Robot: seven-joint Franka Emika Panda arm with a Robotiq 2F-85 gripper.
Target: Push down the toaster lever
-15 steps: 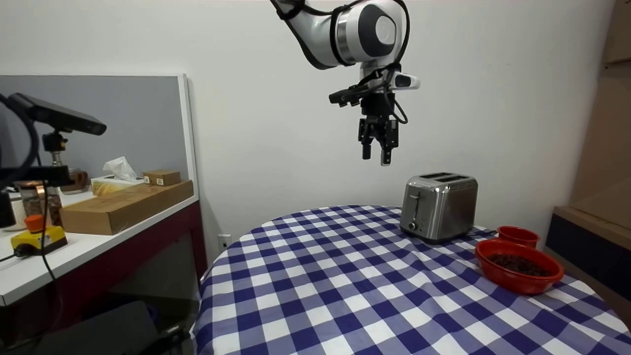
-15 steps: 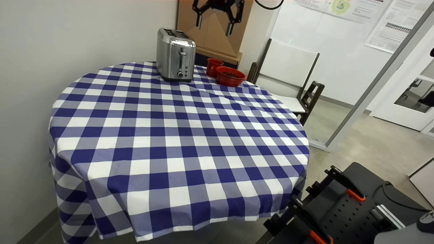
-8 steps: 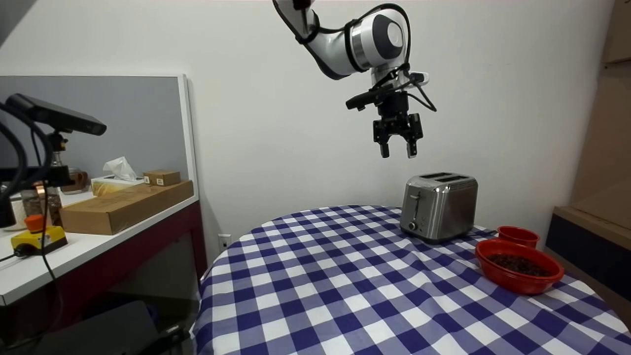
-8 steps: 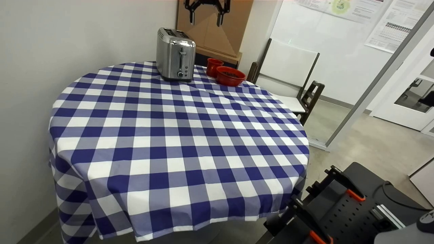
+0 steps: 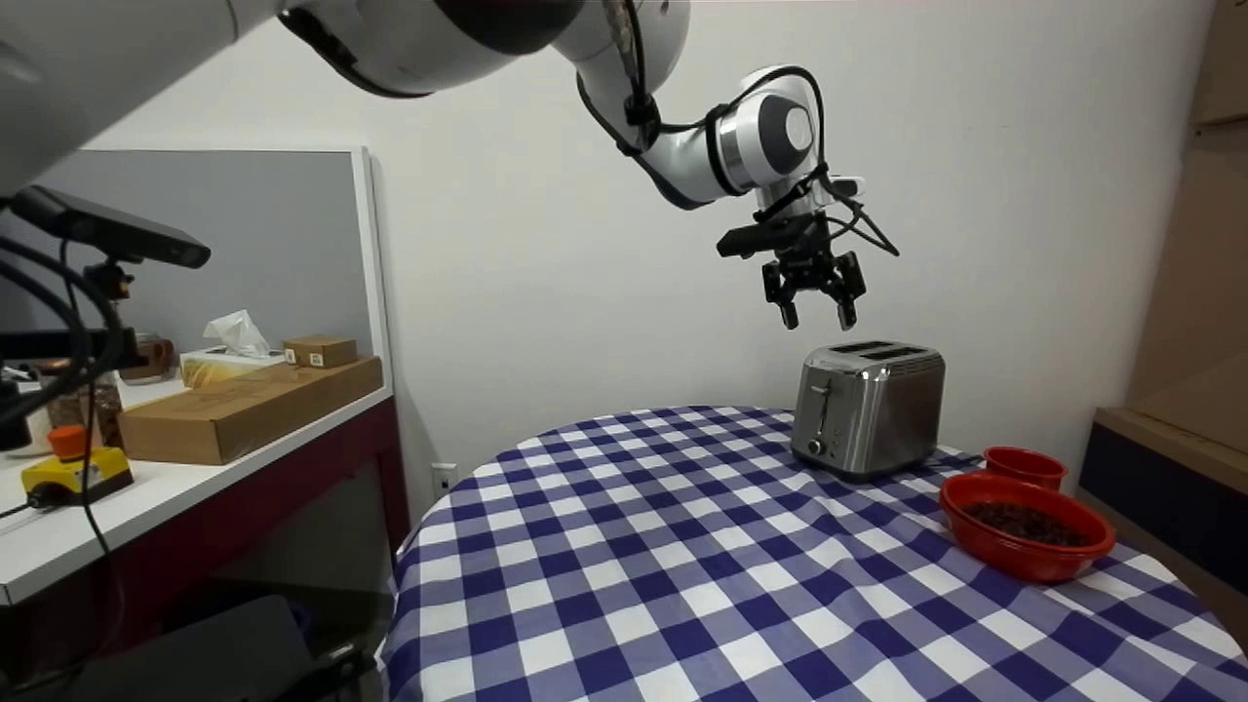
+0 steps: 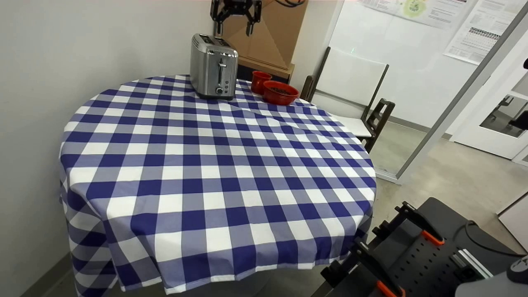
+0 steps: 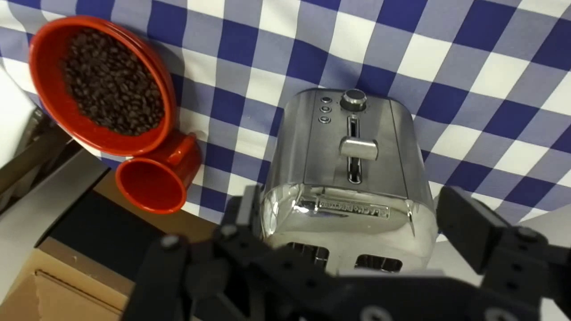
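Wrist view: glare on the toaster point(image 7: 332, 171), hand point(image 7: 350, 207) blurry.

I see a glossy, round red bowl point(image 5: 1014, 556) holding dark brown beans point(image 7: 111, 84) and, just beside it, a red handled cup point(image 7: 151, 185), both on a blue-and-white checked cloth point(image 6: 218, 165). In an exterior view I find a long brown cardboard box point(image 5: 249, 414) on a white-topped counter point(image 5: 39, 536).

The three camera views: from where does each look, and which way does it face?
In an exterior view: sits higher than the tablecloth, faces a wall; arm and gripper show.
In an exterior view: sits past the tablecloth's near edge, tilted down, chair beyond; gripper at top.
Wrist view: sits above, faces down on the toaster and its lever; fingers at bottom.
Both exterior views share toaster, red bowl, red cup.
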